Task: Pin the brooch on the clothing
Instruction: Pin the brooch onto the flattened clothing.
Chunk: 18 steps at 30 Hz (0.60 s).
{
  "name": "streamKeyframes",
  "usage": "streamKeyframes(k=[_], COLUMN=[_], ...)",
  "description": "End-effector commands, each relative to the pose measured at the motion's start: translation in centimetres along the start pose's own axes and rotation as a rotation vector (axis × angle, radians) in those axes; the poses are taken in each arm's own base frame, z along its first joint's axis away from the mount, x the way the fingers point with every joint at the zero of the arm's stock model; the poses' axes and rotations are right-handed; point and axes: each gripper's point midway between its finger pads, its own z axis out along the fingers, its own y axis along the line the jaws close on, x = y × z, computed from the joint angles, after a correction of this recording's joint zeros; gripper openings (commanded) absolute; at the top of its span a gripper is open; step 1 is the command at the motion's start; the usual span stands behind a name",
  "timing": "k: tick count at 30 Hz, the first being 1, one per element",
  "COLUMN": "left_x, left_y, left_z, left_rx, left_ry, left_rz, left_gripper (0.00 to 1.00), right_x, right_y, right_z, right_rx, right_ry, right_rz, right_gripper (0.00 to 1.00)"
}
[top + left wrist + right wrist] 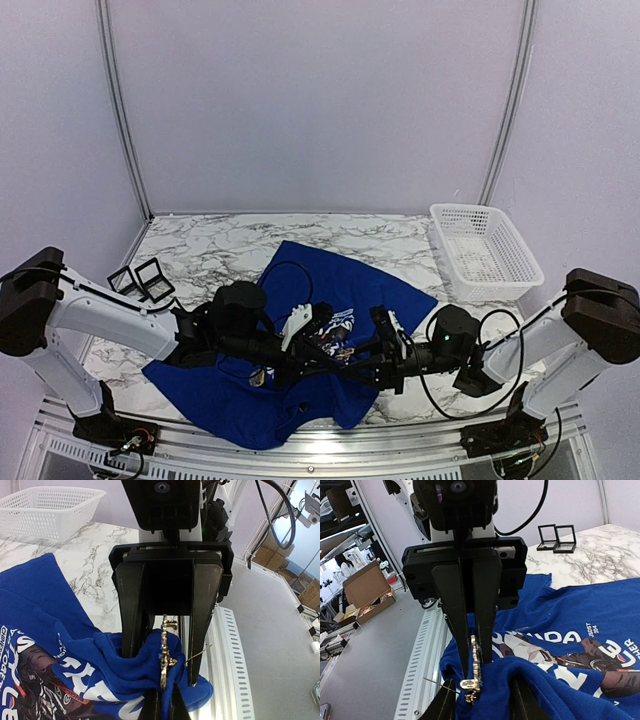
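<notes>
On the royal-blue T-shirt the right wrist view reads large white letters "NDA" beside the printed figure. There is smaller white writing farther right, something like "USDST 204", too fine to be sure of. The left wrist view catches only slanted pieces of white lettering at its lower left, cut off by folds. The T-shirt lies spread on the marble tabletop, its near part bunched up between the two arms. A white mesh basket stands at the far right corner, and two small black frames sit near the left edge, both apart from the cloth. From above, the arms and wrist housings cover the meeting point, so the brooch cannot be made out there. The wrist cameras show it: the gold brooch stands edge-on above a raised fold, pinched between the close-pressed fingers of the left gripper. Its thin pin juts sideways, clear of the cloth. The right gripper has its fingers only partly open, with the fold of T-shirt held bunched between them and touching both. Only the right wrist view takes in an open cardboard box on the floor beyond the tabletop's edge.
</notes>
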Motion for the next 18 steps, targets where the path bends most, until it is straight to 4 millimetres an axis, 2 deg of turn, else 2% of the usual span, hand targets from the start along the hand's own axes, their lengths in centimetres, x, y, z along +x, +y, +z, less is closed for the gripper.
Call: streamKeyframes(k=[1, 5, 11, 15, 18], left_x=[-2.2, -2.0, -1.8, -1.9, -1.7], left_y=[-0.6, -0.7, -0.8, -0.6, -0.6], left_z=[-0.6, -0.6, -0.3, -0.6, -0.5], left_rx=[0.004, -0.005, -0.03, -0.045, -0.048], left_ry=[-0.07, -0.069, -0.066, -0.07, -0.066], left_rz=[0.041, 0.054, 0.084, 0.095, 0.099], left_gripper=[0.0, 0.0, 0.0, 0.0, 0.0], right_x=[-1.2, -1.8, -2.5, -3.2, -3.2], right_y=[0.2, 0.1, 0.0, 0.0, -0.2], right_z=[0.3, -0.5, -0.2, -1.2, -1.2], right_rx=[-0.018, -0.045, -0.097, -0.125, -0.146], right_ry=[-0.045, -0.095, -0.137, -0.21, -0.228], right_rz=[0.015, 0.063, 0.148, 0.213, 0.254], right_gripper=[0.28, 0.22, 0.22, 0.2, 0.19])
